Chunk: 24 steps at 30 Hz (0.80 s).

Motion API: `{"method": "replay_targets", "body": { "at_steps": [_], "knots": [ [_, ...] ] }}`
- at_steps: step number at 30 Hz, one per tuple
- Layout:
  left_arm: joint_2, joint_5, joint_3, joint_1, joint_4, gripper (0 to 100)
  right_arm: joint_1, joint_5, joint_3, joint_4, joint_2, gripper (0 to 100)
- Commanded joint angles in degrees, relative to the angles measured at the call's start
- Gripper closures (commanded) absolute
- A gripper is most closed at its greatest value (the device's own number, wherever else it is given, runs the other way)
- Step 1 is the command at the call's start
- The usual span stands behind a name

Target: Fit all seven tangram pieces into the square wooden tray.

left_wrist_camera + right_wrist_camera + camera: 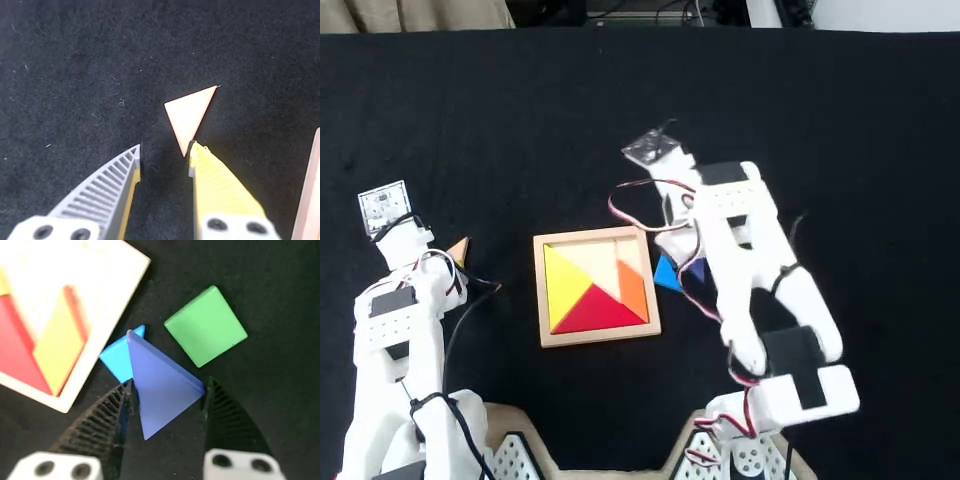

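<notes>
Black cloth covers your counter, and the room behind shows as a thin strip along the far edge. Your two white arms stand at the near edge. The left arm is well to the left of the tray, and the right arm leans in just beside the tray's right side.

The square wooden tray lies flat between the two arms. In it you have a yellow triangle on the left, a red triangle along the near edge and an orange piece on the right. The far part is pale, and you cannot tell whether that is bare wood or a piece.

Outside the tray, on the right, a green square lies flat on the cloth, apart from the other pieces. Near it, the right gripper has its fingers pressed against two sides of a dark blue triangle. That triangle is tilted, with one point overlapping a light blue piece that lies just beside the middle of the tray's right side.

On the left, the left gripper hangs over the cloth with its fingers spread and nothing between them. A small orange triangle lies flat just beyond the tips, one point at the tip of the yellow finger.
</notes>
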Motion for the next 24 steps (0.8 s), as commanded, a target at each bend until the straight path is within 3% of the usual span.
{"method": "replay_targets", "body": {
  "at_steps": [1, 7, 11, 16, 24],
  "knots": [
    [-0.79, 0.18, -0.31, 0.40, -1.14, 83, -5.63, 0.18, -3.56, -0.18, -3.47, 83.9],
    [-0.79, 0.18, -0.22, 0.40, -1.14, 83, -12.22, 0.09, -8.48, -3.16, 1.27, 83.8],
    [-0.79, 0.18, -0.22, 0.40, -1.14, 83, -12.84, 0.79, -13.49, -3.52, 8.66, 83.5],
    [-0.79, 0.18, -0.22, 0.40, -1.14, 83, -13.19, 7.82, -17.36, -2.11, 15.25, 83.5],
    [-0.79, 0.18, -0.40, 0.40, -1.14, 83, -14.59, 7.21, -17.36, -2.90, 15.60, 83.5]
  ]
}}
